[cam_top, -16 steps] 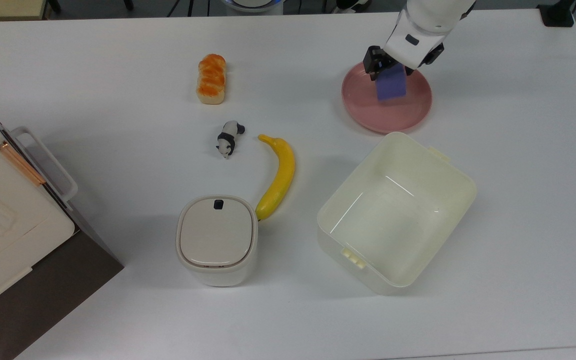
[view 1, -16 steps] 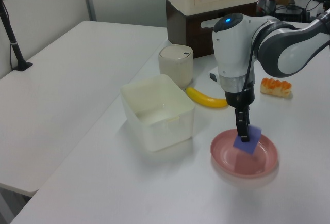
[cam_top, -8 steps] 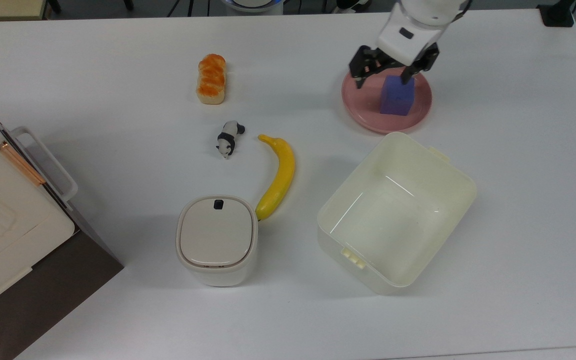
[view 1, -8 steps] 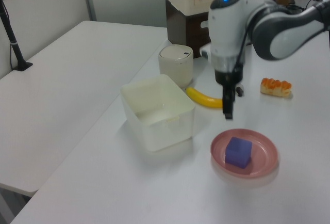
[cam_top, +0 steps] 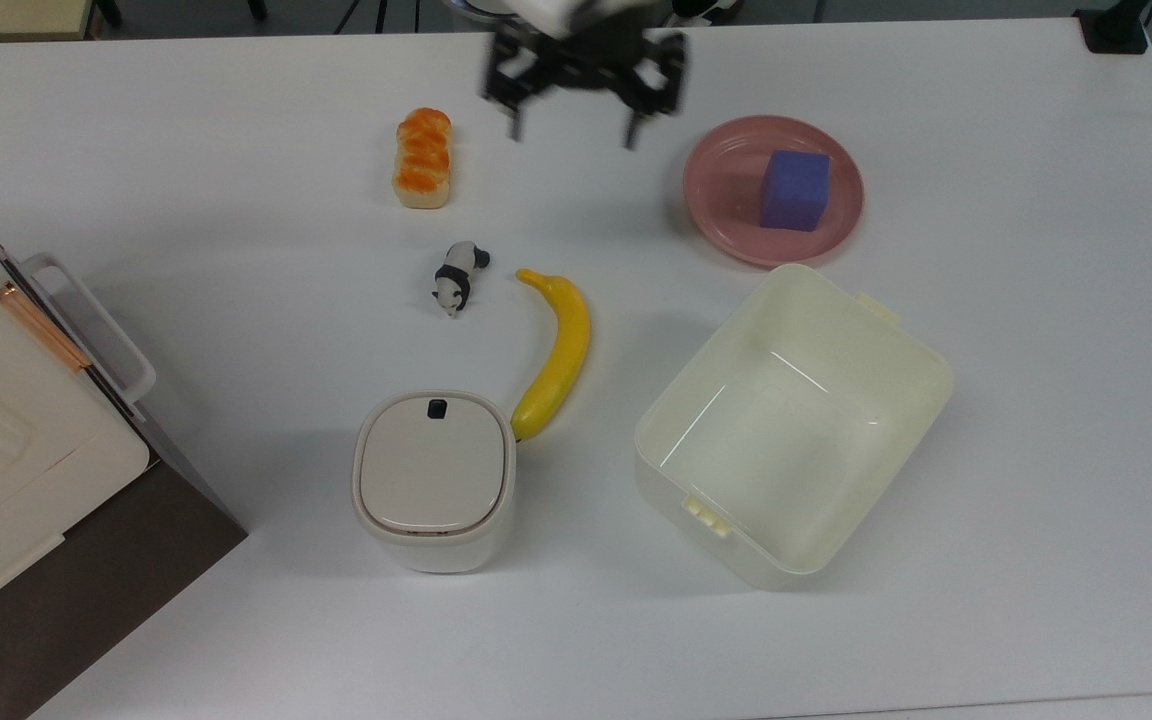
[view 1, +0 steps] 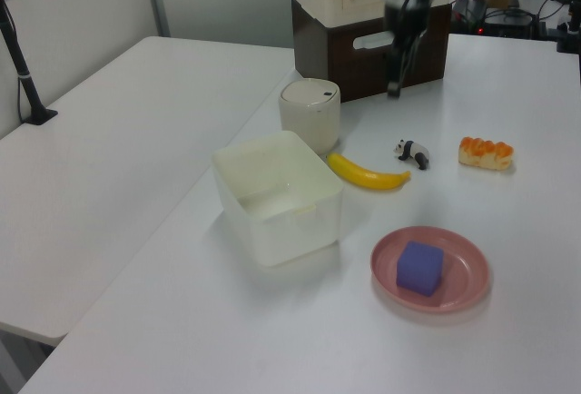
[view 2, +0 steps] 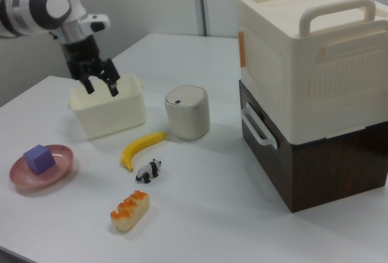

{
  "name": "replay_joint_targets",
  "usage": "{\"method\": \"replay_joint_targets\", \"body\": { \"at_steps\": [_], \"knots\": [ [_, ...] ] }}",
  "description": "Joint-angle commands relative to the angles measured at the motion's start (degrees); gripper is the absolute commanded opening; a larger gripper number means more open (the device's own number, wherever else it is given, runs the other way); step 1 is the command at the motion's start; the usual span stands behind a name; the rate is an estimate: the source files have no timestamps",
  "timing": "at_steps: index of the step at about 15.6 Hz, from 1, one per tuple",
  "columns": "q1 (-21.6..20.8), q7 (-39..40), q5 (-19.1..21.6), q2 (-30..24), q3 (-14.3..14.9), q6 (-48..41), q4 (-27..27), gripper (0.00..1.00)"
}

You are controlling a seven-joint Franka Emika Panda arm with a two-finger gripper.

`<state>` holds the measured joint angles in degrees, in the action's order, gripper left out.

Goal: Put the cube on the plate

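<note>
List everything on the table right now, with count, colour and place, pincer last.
cube: 1, purple-blue, on the plate
plate: 1, pink, top view's upper right
tub: 1, cream, open, below the plate in the top view
banana: 1, yellow, centre
panda figure: 1, black and white, beside the banana's tip
bread loaf: 1, orange, top view's upper centre
lidded bin: 1, cream, at the banana's lower end
stacked boxes: cream on dark brown, table edge
pincer: 1, black, open, raised between loaf and plate

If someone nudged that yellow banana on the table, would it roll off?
Probably not. The banana lies flat on its curved side, so it would likely pivot or slide rather than roll. Its smooth, glossy skin looks slippery, perhaps a light toy.
</note>
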<state>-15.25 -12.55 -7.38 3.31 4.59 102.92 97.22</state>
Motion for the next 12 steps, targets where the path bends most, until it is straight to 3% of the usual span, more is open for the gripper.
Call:
{"method": "replay_joint_targets", "body": {
  "at_steps": [1, 4, 12],
  "knots": [
    [6.87, 1.91, 4.55, -4.89, -0.81, -2.82, 1.31, 1.0],
    [11.81, 8.4, 9.31, -6.21, -0.72, -4.74, 1.22, 1.0],
    [11.64, 9.39, 8.88, -5.86, -0.46, -6.51, 1.04, 1.0]
  ]
}}
